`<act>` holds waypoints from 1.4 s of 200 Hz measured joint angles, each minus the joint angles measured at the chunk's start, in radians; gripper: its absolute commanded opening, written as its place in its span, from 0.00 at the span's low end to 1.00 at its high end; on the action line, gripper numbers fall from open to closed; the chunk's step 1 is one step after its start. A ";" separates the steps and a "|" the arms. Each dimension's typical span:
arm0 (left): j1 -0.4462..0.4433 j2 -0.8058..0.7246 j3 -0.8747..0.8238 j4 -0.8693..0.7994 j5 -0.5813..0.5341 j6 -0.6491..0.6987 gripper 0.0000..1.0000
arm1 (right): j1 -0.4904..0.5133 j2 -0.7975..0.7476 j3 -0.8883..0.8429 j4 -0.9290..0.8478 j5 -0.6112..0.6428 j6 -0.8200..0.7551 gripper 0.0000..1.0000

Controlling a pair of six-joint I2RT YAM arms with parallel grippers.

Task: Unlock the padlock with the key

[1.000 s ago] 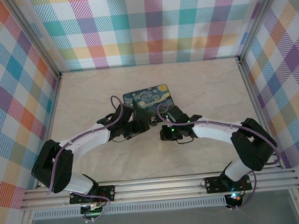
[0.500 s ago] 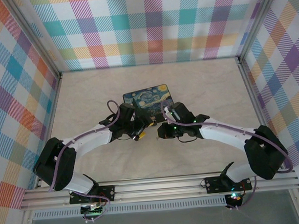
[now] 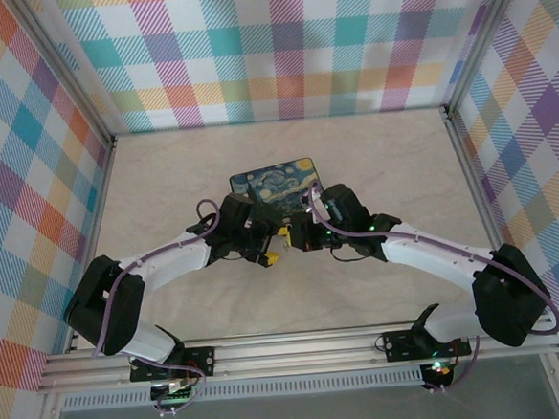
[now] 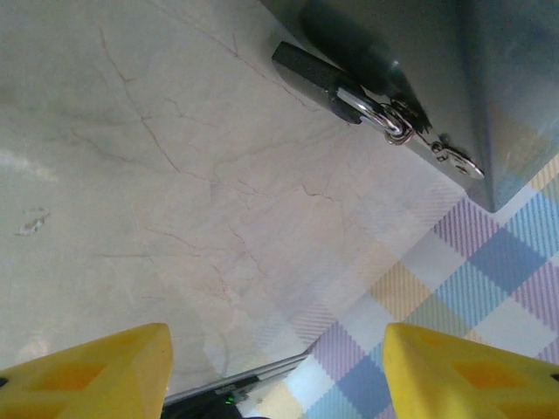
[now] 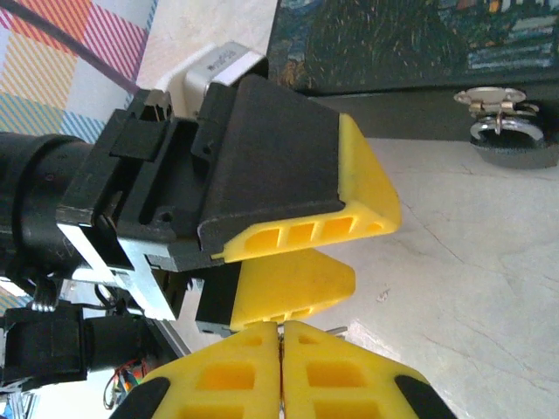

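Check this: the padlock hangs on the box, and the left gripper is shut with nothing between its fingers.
Wrong on one point: the left gripper is open, its yellow fingers wide apart, as the left wrist view shows. The rest stands: the padlock hangs on the box, and nothing is between the fingers.
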 measured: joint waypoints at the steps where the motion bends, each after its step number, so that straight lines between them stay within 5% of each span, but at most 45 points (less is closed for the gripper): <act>1: 0.000 0.000 0.000 0.000 0.000 -0.002 0.62 | 0.000 0.000 0.000 0.002 0.000 0.000 0.07; 56: 0.000 -0.006 0.000 0.030 0.009 -0.106 0.55 | 0.001 0.053 0.047 0.043 0.011 0.004 0.06; 90: 0.000 -0.006 -0.002 0.050 0.011 -0.138 0.33 | 0.002 0.077 0.054 0.046 0.027 0.003 0.06; 123: 0.000 -0.006 -0.004 0.050 0.011 -0.150 0.28 | 0.005 0.079 0.054 0.046 0.040 0.003 0.06; 183: 0.002 -0.032 -0.004 0.037 -0.003 -0.127 0.00 | 0.007 0.079 0.054 0.045 0.058 -0.001 0.06; 280: 0.019 -0.066 0.024 -0.072 -0.036 0.005 0.00 | 0.006 0.050 0.012 0.041 0.077 -0.004 0.09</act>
